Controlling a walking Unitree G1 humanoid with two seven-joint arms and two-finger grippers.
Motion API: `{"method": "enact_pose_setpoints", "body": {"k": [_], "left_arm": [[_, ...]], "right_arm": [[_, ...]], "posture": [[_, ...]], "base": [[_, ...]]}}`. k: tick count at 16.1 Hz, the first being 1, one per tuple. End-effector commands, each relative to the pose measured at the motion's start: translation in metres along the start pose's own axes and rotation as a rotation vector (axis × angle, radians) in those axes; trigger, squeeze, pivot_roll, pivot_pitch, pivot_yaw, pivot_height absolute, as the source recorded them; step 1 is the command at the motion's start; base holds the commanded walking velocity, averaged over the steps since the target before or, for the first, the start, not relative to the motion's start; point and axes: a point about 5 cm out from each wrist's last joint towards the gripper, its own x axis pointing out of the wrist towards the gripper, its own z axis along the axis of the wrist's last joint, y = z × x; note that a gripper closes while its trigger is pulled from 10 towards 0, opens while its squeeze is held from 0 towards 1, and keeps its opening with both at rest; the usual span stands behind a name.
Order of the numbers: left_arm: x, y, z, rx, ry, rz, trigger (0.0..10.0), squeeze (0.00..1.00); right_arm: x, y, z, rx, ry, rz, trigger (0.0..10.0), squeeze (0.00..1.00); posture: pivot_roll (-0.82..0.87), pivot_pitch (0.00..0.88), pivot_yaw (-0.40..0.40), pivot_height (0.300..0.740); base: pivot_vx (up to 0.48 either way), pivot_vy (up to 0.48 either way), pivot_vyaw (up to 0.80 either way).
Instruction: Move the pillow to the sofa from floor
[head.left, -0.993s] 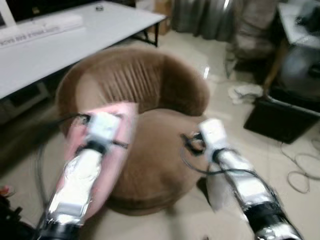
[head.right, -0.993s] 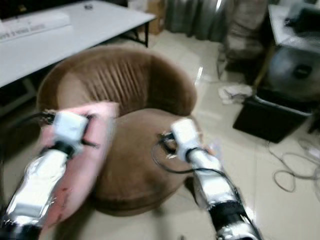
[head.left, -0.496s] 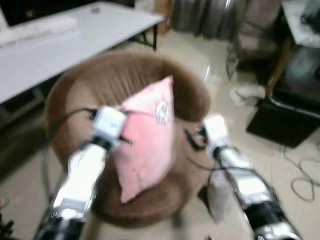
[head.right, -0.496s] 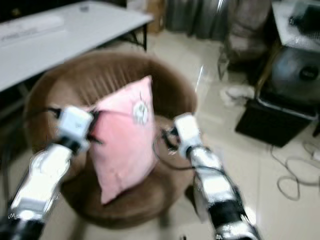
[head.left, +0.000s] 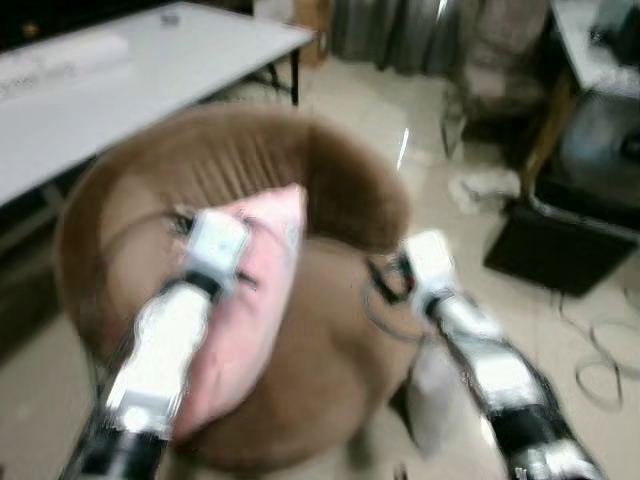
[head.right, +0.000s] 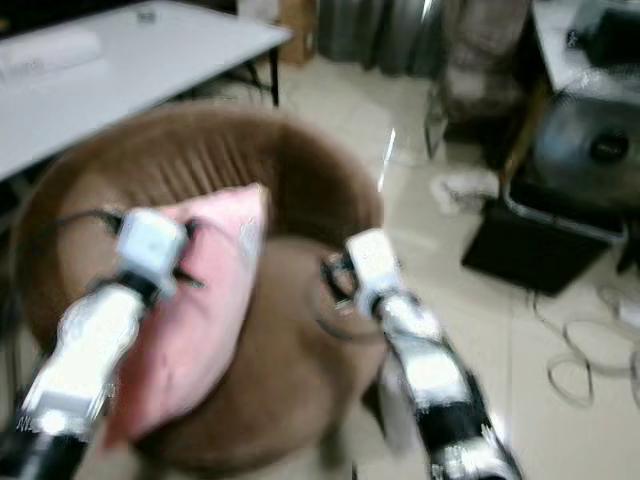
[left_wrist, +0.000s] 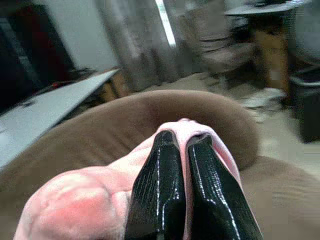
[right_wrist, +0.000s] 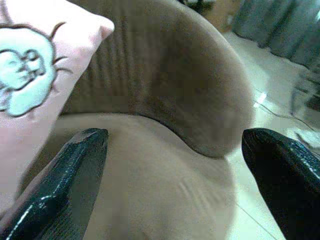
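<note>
Left gripper (left_wrist: 182, 150): fingers clamped on the pink pillow's (head.left: 245, 310) top edge, above the seat.
Right gripper (right_wrist: 175, 165): fingers spread wide, holding nothing, over the seat's right side.
Pillow: about as high as half a second ago, still held over the brown round sofa (head.left: 340, 200), tilted back toward the left backrest.
Surroundings: white table (head.left: 120, 90) behind left; black case (head.left: 560, 250) on the floor, right.
</note>
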Motion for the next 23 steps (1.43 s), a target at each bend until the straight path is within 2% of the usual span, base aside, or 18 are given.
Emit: {"method": "enact_pose_setpoints", "body": {"k": [1, 3, 6, 10, 11, 12, 14, 15, 16, 17, 18, 22, 23], "left_arm": [[0.004, 0.005, 0.005, 0.018, -0.029, -0.035, 10.0, 0.0], [0.009, -0.004, 0.005, -0.011, -0.041, -0.127, 10.0, 0.0], [0.023, -0.011, 0.009, -0.04, -0.07, -0.188, 10.0, 0.0], [0.046, -0.021, 0.018, -0.093, -0.105, -0.223, 10.0, 0.0], [0.049, -0.022, 0.02, -0.102, -0.111, -0.227, 10.0, 0.0], [0.057, -0.026, 0.026, -0.127, -0.134, -0.233, 10.0, 0.0], [0.062, -0.028, 0.026, -0.137, -0.133, -0.232, 10.0, 0.0], [0.065, -0.03, 0.016, -0.113, -0.09, -0.214, 10.0, 0.0], [0.067, -0.029, 0.007, -0.093, -0.05, -0.199, 10.0, 0.0], [0.067, -0.028, -0.01, -0.029, 0.03, -0.186, 10.0, 0.0], [0.064, -0.026, -0.027, 0.051, 0.119, -0.194, 10.0, 0.0], [0.048, -0.013, -0.064, 0.172, 0.301, -0.15, 10.0, 0.0], [0.044, -0.002, -0.072, 0.222, 0.348, -0.108, 10.0, 0.0]], "right_arm": [[0.003, 0.006, 0.007, -0.014, -0.018, 0.033, 10.0, 0.0], [0.001, 0.005, 0.009, -0.047, -0.025, 0.083, 10.0, 0.0], [-0.013, 0.001, 0.011, -0.096, -0.033, 0.184, 10.0, 0.0], [-0.044, -0.017, 0.017, -0.158, -0.014, 0.262, 10.0, 0.0], [-0.047, -0.019, 0.018, -0.164, -0.012, 0.265, 10.0, 0.0], [-0.061, -0.025, 0.022, -0.17, -0.002, 0.279, 10.0, 0.0], [-0.073, -0.027, 0.025, -0.18, 0.011, 0.294, 10.0, 0.0], [-0.085, -0.025, 0.029, -0.189, 0.029, 0.321, 10.0, 0.0], [-0.088, -0.024, 0.03, -0.192, 0.038, 0.336, 10.0, 0.0], [-0.091, -0.02, 0.031, -0.193, 0.053, 0.359, 10.0, 0.0], [-0.092, -0.015, 0.03, -0.189, 0.069, 0.381, 10.0, 0.0], [-0.092, 0.002, 0.013, -0.208, 0.162, 0.444, 10.0, 0.0], [-0.092, 0.011, 0.009, -0.198, 0.178, 0.439, 10.0, 0.0]], "posture": [[0.18, 0.0, -0.043, 0.74], [0.17, 0.0, -0.048, 0.74], [0.14, 0.0, -0.046, 0.74], [0.01, 0.0, -0.035, 0.74], [0.01, 0.0, -0.035, 0.74], [-0.04, 0.0, -0.043, 0.74], [-0.07, 0.0, -0.047, 0.74], [-0.11, 0.0, -0.051, 0.74], [-0.12, 0.0, -0.052, 0.74], [-0.14, 0.0, -0.052, 0.74], [-0.17, 0.0, -0.049, 0.74], [-0.18, 0.024, -0.046, 0.74], [-0.18, 0.03, -0.041, 0.74]], "base": [[0.0, 0.0, 0.0], [0.0, 0.0, 0.0], [0.0, 0.0, 0.0], [0.0, 0.0, 0.0], [0.0, 0.0, 0.0], [0.0, 0.0, 0.0], [0.0, 0.0, 0.0], [0.0, 0.0, 0.0], [0.0, 0.0, 0.0], [0.0, 0.0, 0.0], [0.0, 0.0, 0.0], [0.0, 0.0, 0.0], [0.0, 0.0, 0.0]]}}
